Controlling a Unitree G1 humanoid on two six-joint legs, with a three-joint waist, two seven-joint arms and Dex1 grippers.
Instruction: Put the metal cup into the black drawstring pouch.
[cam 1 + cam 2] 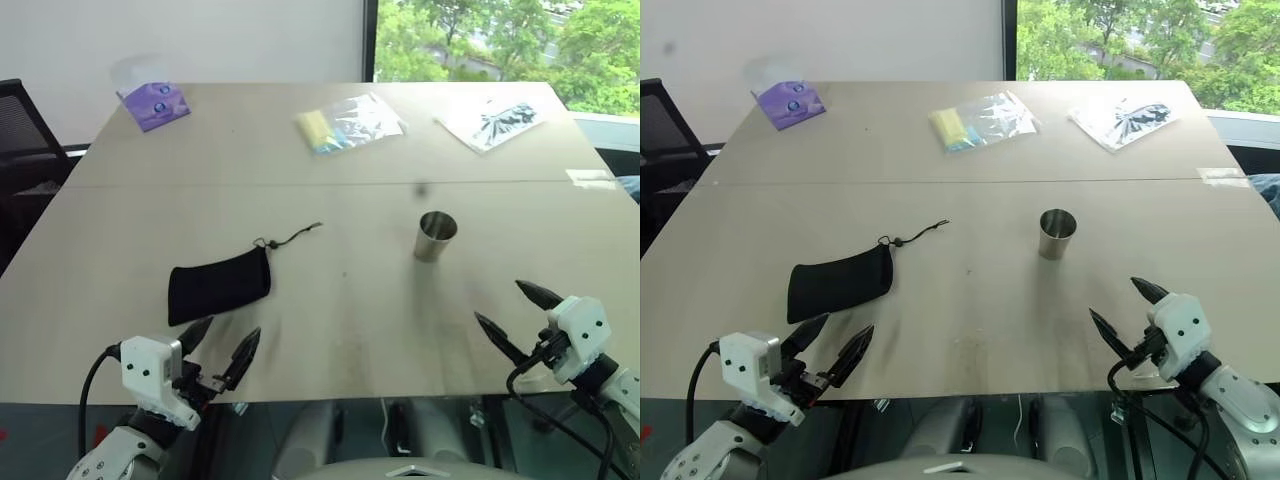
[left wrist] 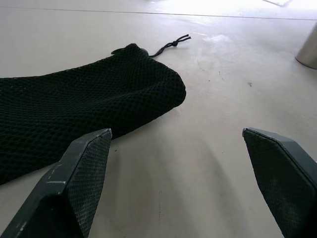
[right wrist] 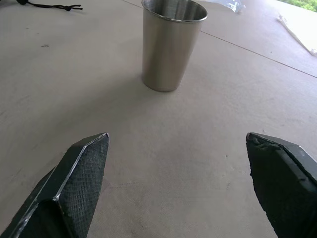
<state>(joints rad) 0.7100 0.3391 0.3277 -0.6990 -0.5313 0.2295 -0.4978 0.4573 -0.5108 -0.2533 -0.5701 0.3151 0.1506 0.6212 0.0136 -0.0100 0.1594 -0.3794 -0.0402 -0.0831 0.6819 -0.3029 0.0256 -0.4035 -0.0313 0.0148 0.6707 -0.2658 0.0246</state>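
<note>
step in hand looks like the approach, nothing grasped yet. the small shiny silver steel cup (image 1: 435, 236) stands upright, mouth up, on the pale wooden table (image 1: 330, 330), right of centre. the soft black mesh drawstring pouch (image 1: 219, 284) lies flat on the left, well apart from the cup, its thin knotted cord (image 1: 295, 236) trailing from the end nearer the cup.

right gripper (image 1: 518, 314) hangs at the near right edge, fingers spread wide and empty, cup ahead of it and roughly centred between the fingertips in the right wrist view (image 3: 171, 42). left gripper (image 1: 219, 346) sits at the near left edge just beside the pouch's near side, also spread wide and empty, holding nothing.

to do it well, my read: right gripper goes straight in and closes across the cup's lower-middle wall, since the steel is slick and tapered and a high pinch may slip or tip it. left should pinch one lip of the pouch mouth and lift it open; the fabric is limp, so the mouth probably lies collapsed. can't tell whether the cord is cinched tight.

around: purple packet (image 1: 154, 105) far left, clear plastic bag with yellow contents (image 1: 345, 124) far middle, printed plastic sleeve (image 1: 490, 121) far right, black chair (image 1: 25, 135) past the left edge. all well away; nothing stands between grippers and either task thing.
</note>
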